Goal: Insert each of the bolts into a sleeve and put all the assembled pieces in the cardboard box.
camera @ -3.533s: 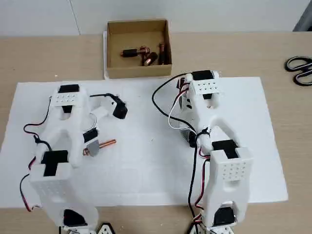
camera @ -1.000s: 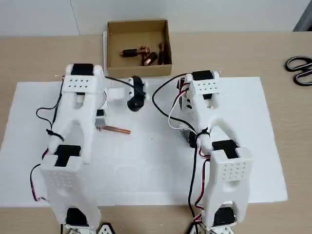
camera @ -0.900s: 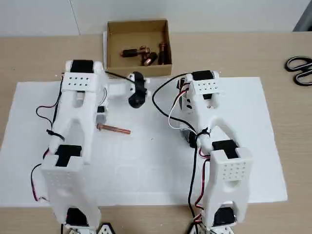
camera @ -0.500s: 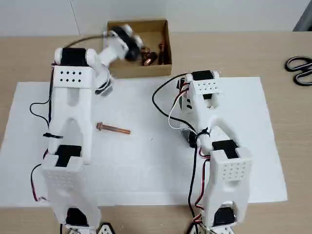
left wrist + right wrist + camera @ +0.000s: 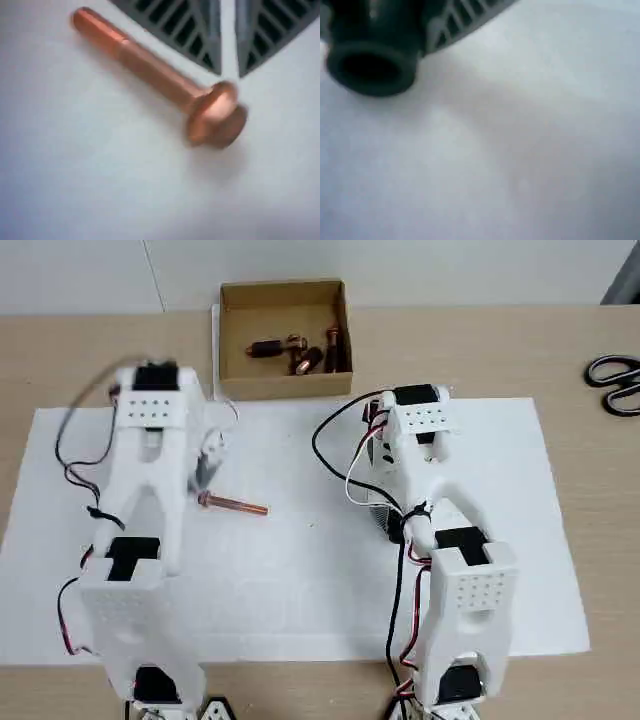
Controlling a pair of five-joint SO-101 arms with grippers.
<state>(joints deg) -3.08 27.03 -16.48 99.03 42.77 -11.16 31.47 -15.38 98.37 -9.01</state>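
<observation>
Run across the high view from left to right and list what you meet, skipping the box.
left arm → bolt → right arm → scissors

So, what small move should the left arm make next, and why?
Probably open the left fingers wider. The bolt lies loose on the paper right by their tips. They hold nothing, and the gap between them looks too narrow to take its shank.
</observation>
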